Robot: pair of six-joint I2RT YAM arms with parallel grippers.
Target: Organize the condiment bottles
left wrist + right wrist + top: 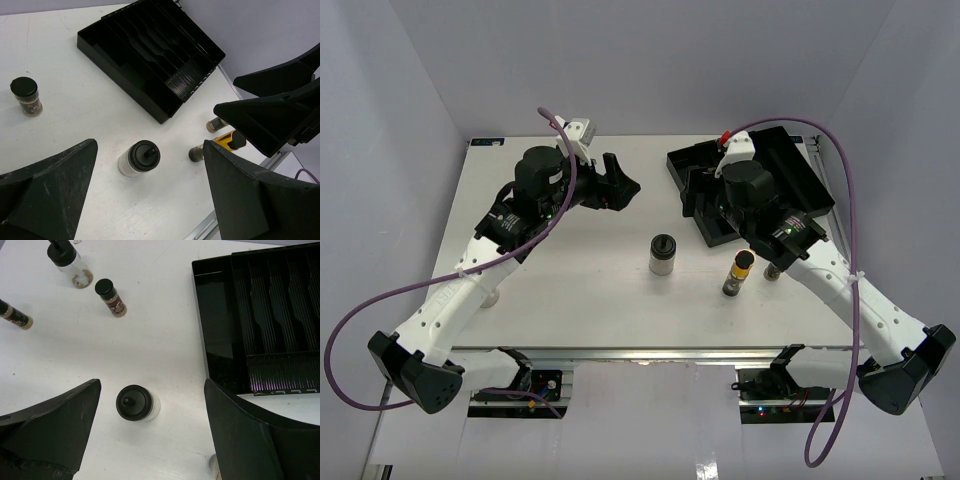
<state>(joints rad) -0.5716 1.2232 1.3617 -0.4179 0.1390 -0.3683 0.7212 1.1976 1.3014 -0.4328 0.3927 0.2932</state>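
Note:
A whitish-grey jar with a black cap stands mid-table, also in the left wrist view and the right wrist view. A yellow bottle and a part-hidden jar stand beside my right arm. A brown jar stands left of the tray; it also shows in the right wrist view, with a nearly empty clear jar and a standing bottle. My left gripper and right gripper hang open and empty above the table.
The black slotted tray sits at the back right, partly under my right arm, with nothing seen in its slots. The table's metal front edge runs below the bottles. Black parts of the right arm reach into the left wrist view.

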